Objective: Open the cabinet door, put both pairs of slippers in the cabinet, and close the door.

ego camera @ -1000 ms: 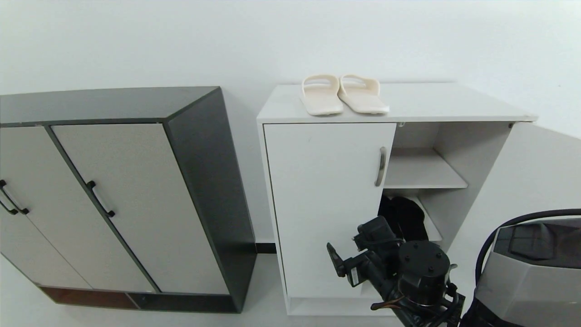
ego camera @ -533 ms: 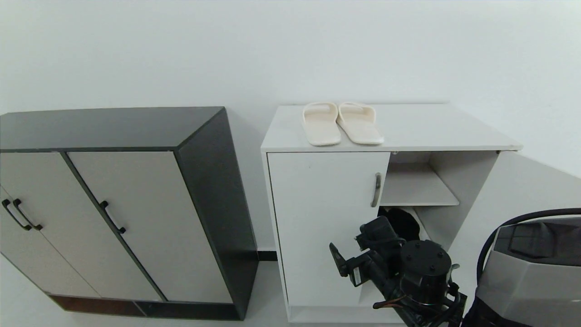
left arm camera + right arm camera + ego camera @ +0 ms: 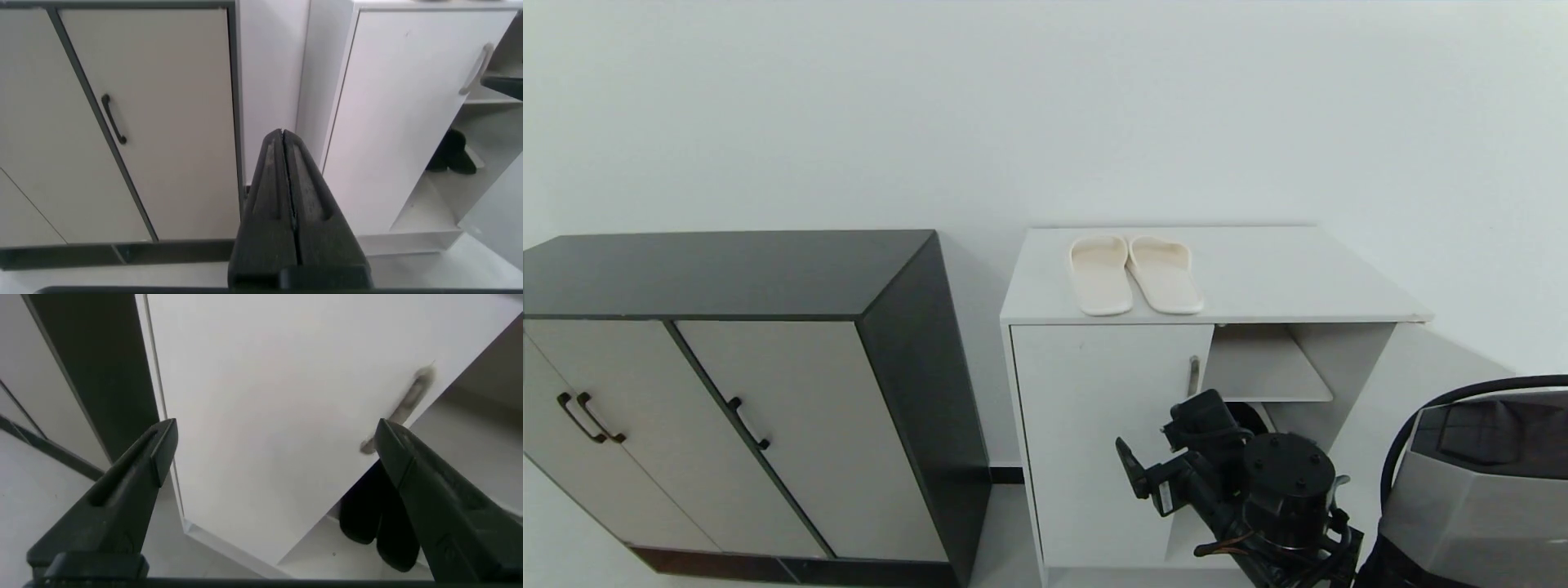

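Head camera has lifted: white cabinet sits lower in frame. Cream slippers lie on its top surface, left of centre; black slippers inside it. Right gripper jaws wide, left gripper jaws pressed together. Risk: a clumsy grasp may nudge the cream pair off the front edge.

Bright, even light; soft shadow (faint) on wall beside white cabinet.
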`<state>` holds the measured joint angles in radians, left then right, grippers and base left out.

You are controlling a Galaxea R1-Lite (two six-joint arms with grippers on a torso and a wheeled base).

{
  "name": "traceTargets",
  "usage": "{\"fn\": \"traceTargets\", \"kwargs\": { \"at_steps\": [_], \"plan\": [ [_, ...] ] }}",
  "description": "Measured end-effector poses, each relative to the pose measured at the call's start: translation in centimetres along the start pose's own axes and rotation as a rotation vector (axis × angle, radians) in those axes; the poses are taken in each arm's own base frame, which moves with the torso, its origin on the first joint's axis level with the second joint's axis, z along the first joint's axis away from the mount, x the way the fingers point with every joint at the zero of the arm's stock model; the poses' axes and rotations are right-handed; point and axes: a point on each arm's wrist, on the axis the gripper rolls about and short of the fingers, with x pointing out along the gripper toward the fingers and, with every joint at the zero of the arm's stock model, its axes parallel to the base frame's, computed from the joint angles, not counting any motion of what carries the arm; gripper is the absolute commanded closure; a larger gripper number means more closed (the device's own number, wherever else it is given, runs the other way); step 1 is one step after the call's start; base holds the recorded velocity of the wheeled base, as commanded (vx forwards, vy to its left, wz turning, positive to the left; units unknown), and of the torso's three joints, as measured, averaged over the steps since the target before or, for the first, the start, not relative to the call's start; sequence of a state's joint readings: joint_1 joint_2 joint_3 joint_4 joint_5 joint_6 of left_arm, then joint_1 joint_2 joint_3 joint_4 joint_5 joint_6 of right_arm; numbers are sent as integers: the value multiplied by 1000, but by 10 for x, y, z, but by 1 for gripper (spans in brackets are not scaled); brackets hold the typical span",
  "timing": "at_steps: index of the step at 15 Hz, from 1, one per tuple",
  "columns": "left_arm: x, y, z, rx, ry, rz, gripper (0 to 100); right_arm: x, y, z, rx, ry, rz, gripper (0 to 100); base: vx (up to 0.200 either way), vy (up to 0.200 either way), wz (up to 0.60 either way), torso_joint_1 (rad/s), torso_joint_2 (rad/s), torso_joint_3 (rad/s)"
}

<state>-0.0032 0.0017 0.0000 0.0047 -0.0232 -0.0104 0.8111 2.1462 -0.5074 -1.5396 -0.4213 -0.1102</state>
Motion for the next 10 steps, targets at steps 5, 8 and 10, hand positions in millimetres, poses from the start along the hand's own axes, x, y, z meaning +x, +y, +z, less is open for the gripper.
{"fn": "traceTargets", "kwargs": {
  "at_steps": [5,8,10],
  "plan": [
    [0,0,0,-1,-1,0,100,0,0,0,0,0,1,0,0,0,0,258,-587,-329],
    [0,0,0,-1,0,0,100,0,0,0,1,-4,19,0,0,0,0,225,-505,-273],
    [0,0,0,-1,-1,0,100,-1,0,0,-11,-19,36,0,0,0,0,49,-102,-63]
  ]
}}
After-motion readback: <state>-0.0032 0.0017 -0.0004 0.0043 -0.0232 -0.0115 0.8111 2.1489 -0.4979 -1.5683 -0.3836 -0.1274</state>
